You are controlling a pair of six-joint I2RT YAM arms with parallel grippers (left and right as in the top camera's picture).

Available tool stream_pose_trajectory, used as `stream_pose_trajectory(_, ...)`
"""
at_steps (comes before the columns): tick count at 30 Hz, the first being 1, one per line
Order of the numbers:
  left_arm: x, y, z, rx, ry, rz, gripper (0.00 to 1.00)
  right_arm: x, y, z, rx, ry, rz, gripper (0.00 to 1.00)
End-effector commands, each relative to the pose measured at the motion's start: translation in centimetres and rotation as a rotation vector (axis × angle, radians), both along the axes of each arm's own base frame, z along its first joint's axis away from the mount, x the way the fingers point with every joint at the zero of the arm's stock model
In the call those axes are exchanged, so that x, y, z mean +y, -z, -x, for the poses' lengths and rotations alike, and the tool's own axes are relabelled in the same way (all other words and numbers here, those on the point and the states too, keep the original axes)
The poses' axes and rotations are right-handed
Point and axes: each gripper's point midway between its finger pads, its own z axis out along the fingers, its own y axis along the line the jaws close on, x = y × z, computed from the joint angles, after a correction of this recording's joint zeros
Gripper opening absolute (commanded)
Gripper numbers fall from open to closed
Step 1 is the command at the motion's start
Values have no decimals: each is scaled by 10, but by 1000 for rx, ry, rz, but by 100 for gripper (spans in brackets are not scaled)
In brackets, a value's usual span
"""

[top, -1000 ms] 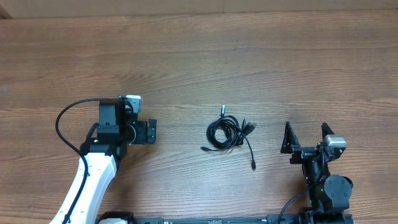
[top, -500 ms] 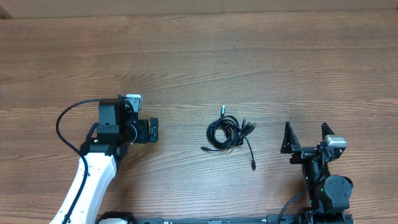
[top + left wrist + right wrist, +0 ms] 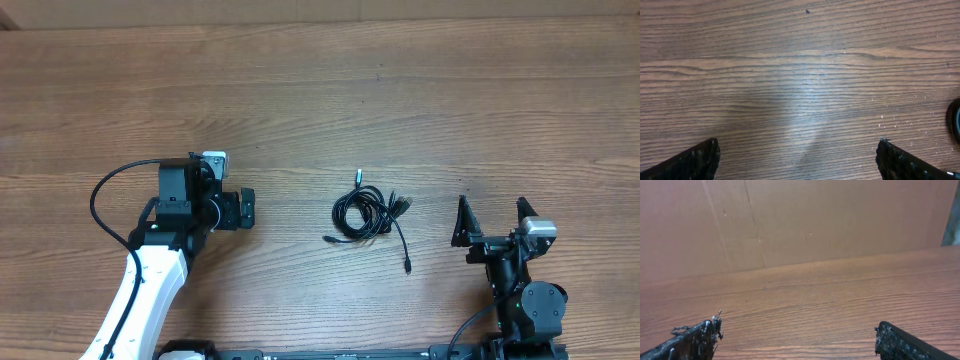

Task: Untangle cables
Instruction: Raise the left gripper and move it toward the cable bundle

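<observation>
Nothing has visibly shifted. The cables [image 3: 365, 213], thin black cords in a knotted coil, lie on the grained wooden table [image 3: 400, 80] between the arms. Left gripper [image 3: 246, 210] and right gripper [image 3: 492, 216] gape empty.

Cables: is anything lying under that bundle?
Only the wooden table shows through the loops of the cables and around them. Nothing else is visible there, though the spots directly beneath the strands are covered.

Right gripper [image 3: 797, 340]: its two black fingertips [image 3: 692, 339] stand wide apart at the lower corners. Wood-grain table [image 3: 830, 295] shows between and beyond them. A brown cardboard panel [image 3: 805, 220] rises behind the table's far edge.
</observation>
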Motion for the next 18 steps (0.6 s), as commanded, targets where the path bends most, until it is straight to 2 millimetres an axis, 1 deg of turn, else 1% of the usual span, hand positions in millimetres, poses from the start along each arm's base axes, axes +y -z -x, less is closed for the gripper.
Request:
stream_pose_trajectory(1,-1,-10,-10,-28,-16,23,99,-1,1,0,-8,8,-4,100)
stream_pose_trajectory(18,-1,-10,-10,-31,-16,22,100,-1,1,0,-8,7,-4,100)
